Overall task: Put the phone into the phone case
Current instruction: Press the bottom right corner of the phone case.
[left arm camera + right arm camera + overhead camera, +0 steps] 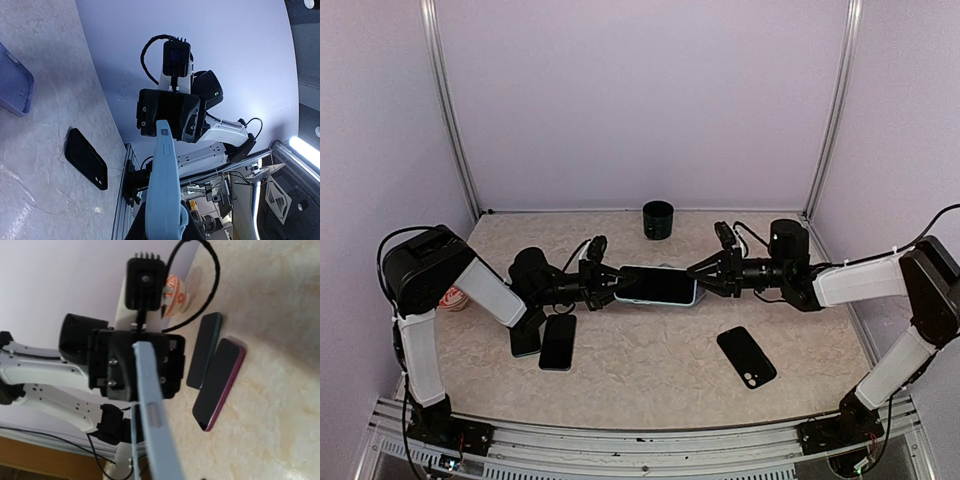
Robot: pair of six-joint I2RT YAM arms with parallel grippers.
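Light-blue phone case [165, 185], phone [656, 286] inside, hangs midair; we pinch its left end with left gripper [616, 284] and are closing right gripper at its right, likely to seat it.

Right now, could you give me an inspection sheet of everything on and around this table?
Surface: beige marbled tabletop, no spills seen.
Job's things: light blue case framing a dark screen, held by the left arm.
Clutter: black cup; black phone or case; teal phone beside pink-edged phone; lavender case; red-and-white object.
Grippers: left tool clamped on the left end of the light blue case, right tool part open, closing at the right end.
Cables: black cable looping over each wrist.
Surroundings: plain lilac walls, metal corner posts.
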